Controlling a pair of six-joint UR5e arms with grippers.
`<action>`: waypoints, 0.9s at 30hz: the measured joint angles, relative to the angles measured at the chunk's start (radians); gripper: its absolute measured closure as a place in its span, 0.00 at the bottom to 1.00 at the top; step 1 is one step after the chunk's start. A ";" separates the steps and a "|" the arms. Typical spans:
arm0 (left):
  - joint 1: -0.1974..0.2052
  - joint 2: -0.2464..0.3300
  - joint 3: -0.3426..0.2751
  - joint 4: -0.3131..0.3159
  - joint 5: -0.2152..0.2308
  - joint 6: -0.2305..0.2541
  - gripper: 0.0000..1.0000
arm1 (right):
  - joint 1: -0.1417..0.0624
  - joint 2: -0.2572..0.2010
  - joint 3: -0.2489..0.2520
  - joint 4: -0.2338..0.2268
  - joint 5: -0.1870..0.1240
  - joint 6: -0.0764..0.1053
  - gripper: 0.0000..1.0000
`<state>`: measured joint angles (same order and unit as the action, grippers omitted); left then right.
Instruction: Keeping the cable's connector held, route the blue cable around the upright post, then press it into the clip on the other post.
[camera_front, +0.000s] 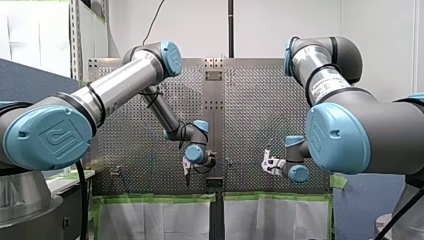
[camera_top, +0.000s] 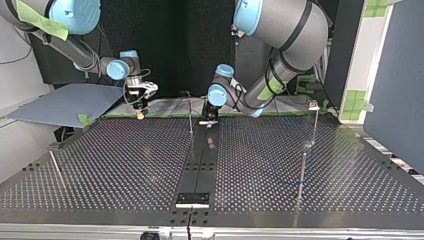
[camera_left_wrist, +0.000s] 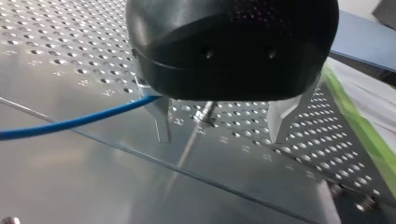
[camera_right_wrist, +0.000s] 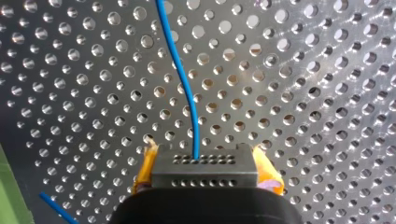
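In the right wrist view my right gripper (camera_right_wrist: 205, 164) is shut with its yellow pads (camera_right_wrist: 267, 173) on a black connector block (camera_right_wrist: 204, 177). The blue cable (camera_right_wrist: 180, 70) leaves the block and runs ahead over the perforated plate. In the left wrist view my left gripper (camera_left_wrist: 219, 139) is open, its metal fingers (camera_left_wrist: 161, 116) wide apart. The blue cable (camera_left_wrist: 70, 123) comes in from the side and ends at one finger's base. A thin upright post (camera_left_wrist: 205, 114) stands beyond the gap. In the top view that post (camera_top: 190, 112) stands beside my left gripper (camera_top: 209, 117). My right gripper (camera_top: 140, 107) hangs at the left.
A taller post with a clip (camera_top: 313, 106) stands at the top view's right, with another thin post (camera_top: 302, 170) nearer the camera. A leaning rod (camera_top: 56, 167) is at the left. A black centre strip (camera_top: 200, 165) carries a small bracket (camera_top: 192, 199). Green tape edges the table's far side.
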<state>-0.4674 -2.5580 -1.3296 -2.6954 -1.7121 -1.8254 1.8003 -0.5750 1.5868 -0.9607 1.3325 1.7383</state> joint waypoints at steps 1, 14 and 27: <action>-0.001 0.000 0.000 -0.010 -0.006 0.010 0.00 | 0.000 0.000 0.000 0.000 0.000 0.000 1.00; -0.039 0.006 0.000 -0.119 -0.017 0.133 0.00 | -0.002 0.004 0.000 0.002 -0.013 0.006 1.00; -0.080 0.050 -0.019 -0.130 -0.024 0.159 0.00 | -0.005 0.008 0.000 0.006 -0.015 0.019 1.00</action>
<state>-0.5475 -2.5076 -1.3482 -2.8250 -1.7358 -1.6666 1.7954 -0.5674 1.5871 -0.9544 1.3178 1.7572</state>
